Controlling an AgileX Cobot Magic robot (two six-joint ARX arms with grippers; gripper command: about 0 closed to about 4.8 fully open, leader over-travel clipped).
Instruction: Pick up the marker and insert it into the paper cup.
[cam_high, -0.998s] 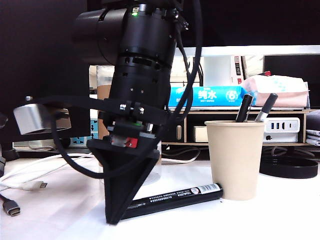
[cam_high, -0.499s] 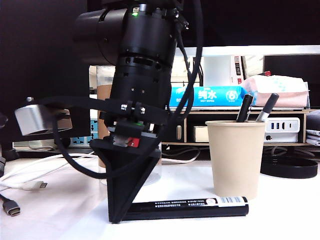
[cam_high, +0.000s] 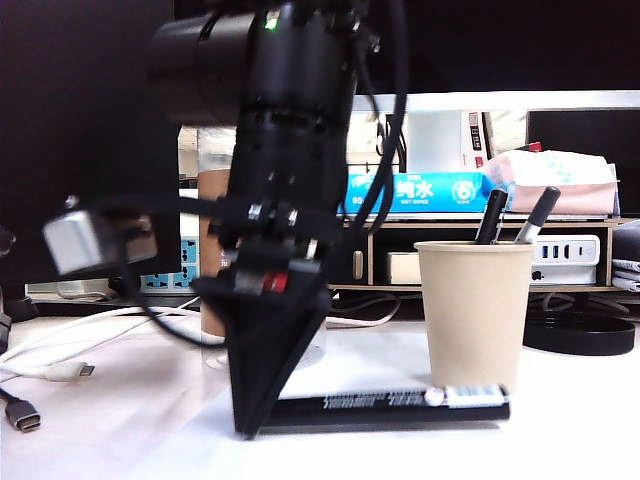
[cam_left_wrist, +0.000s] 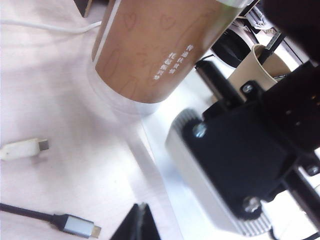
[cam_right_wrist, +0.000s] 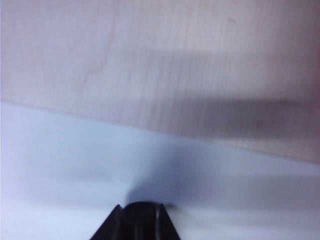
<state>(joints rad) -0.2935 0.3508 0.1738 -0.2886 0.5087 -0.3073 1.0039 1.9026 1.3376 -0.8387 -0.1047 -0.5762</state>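
Note:
The black marker lies level and low over the white table, just in front of the beige paper cup. My right gripper reaches across to the left part of the exterior view and points down. It is shut on the marker's left end. In the right wrist view the marker's round black end sits between the fingers of the right gripper. My left gripper hangs shut over the table with nothing in it. In that view the paper cup stands beyond the right arm.
Two other pens stand in the paper cup. A tall clear jar with a brown label stands behind the right arm. USB cables lie at the left. A shelf with a blue tissue box stands behind.
The right gripper has closed on the marker's end. The marker has swung from slanted to level and slid right in front of the cup. The right arm has shifted slightly right.

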